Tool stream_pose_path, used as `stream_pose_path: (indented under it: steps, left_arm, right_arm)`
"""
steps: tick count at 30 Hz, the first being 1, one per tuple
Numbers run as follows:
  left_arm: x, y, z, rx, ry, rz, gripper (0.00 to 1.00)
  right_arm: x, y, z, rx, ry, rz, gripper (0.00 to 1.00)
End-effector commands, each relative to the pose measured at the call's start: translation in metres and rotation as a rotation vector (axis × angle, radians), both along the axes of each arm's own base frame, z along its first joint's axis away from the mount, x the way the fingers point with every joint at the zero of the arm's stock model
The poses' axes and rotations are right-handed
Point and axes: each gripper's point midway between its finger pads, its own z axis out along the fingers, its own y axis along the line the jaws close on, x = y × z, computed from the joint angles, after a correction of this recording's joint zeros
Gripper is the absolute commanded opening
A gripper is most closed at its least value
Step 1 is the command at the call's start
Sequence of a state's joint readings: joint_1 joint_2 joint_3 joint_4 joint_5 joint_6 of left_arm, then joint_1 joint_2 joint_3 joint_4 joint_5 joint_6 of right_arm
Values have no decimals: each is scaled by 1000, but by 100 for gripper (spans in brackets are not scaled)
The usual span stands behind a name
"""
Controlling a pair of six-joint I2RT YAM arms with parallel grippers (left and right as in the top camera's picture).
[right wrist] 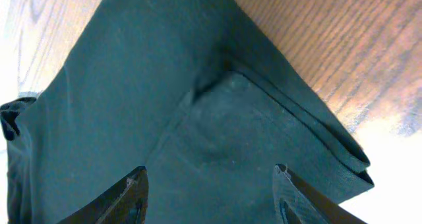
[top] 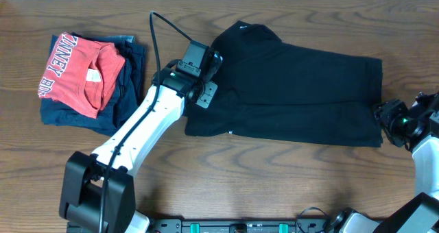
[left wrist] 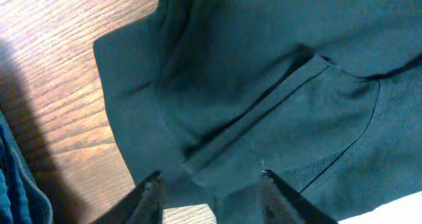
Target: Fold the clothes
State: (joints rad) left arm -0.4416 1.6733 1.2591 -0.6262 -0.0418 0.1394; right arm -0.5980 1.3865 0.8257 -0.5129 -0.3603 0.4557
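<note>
The clothes are one black shirt [top: 302, 89] lying flat across the middle of the wooden table [top: 274, 178], folded into a long band with layered edges. My left gripper [top: 209, 79] hovers over its left end, jaws open. In the left wrist view the left gripper [left wrist: 210, 176] stands above a sleeve fold of the shirt [left wrist: 264, 66] with nothing between its fingers. My right gripper [top: 381, 112] is at the shirt's right edge. In the right wrist view the right gripper [right wrist: 210, 170] is open over the shirt's stacked corner [right wrist: 165, 85], gripping nothing.
A red shirt with white lettering [top: 79, 72] lies folded on a navy garment [top: 127, 89] at the table's left, close to my left arm. The navy fabric [left wrist: 16, 184] shows at the left wrist view's lower left. Bare wood lies in front of the black shirt.
</note>
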Motion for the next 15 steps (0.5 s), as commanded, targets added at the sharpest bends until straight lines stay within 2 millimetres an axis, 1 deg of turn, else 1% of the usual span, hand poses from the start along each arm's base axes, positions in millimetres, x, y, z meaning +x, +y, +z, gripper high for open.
stream_pose_path:
  steps: [1, 5, 7, 9, 11, 12, 14, 15]
  left_arm:
    - [4, 3, 12, 14, -28, 17, 53]
    - [-7, 8, 26, -3, -10, 63, 56]
    - [-17, 12, 30, -8, 12, 94, 57]
    - [-31, 16, 28, -19, 66, 134, 58]
    - [-47, 17, 21, -26, 146, 153, 58]
    - [-55, 18, 15, -26, 181, 159, 59]
    - [-68, 20, 0, -21, 243, 176, 59]
    - [-72, 22, -7, -12, 264, 185, 60]
  right_arm:
    - [2, 4, 4, -21, -10, 57, 58]
    - [-2, 11, 18, -27, -30, 100, 56]
    - [-7, 16, 29, -45, -36, 124, 56]
    - [-16, 24, 36, -36, -18, 135, 56]
    - [-30, 33, 34, -4, 29, 136, 59]
    - [-39, 35, 28, 8, 78, 127, 62]
    - [-59, 33, 14, 4, 187, 102, 69]
    - [-67, 30, 8, -10, 235, 87, 71]
